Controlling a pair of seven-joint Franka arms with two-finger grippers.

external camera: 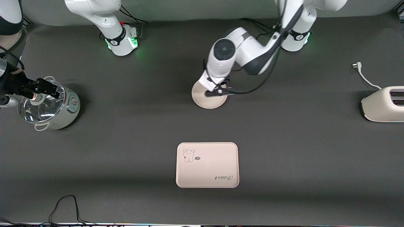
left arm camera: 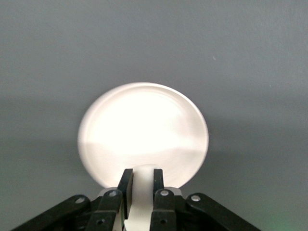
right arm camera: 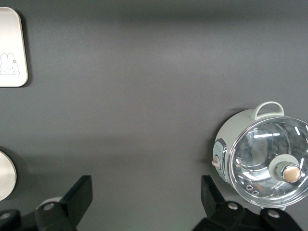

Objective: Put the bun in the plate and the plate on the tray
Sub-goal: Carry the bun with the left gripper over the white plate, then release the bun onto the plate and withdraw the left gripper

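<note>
My left gripper (external camera: 217, 92) hangs low over the round cream plate (external camera: 205, 100), which lies mid-table, farther from the front camera than the tray (external camera: 207, 165). In the left wrist view the gripper (left arm camera: 142, 179) is shut on the small white bun (left arm camera: 143, 187), which sits over the plate's (left arm camera: 144, 130) rim. The arm hides the bun in the front view. The rectangular tray with its bear drawing lies flat and bare. My right gripper (external camera: 47, 88) waits open over the glass-lidded cooker (external camera: 52, 107) at the right arm's end, with nothing between its fingers (right arm camera: 79, 195).
A cream toaster (external camera: 383, 104) stands at the left arm's end, its cord and plug (external camera: 357, 65) trailing toward the bases. A black cable (external camera: 66, 205) loops at the table's front edge. The right wrist view shows the cooker (right arm camera: 264, 163) and a tray corner (right arm camera: 9, 48).
</note>
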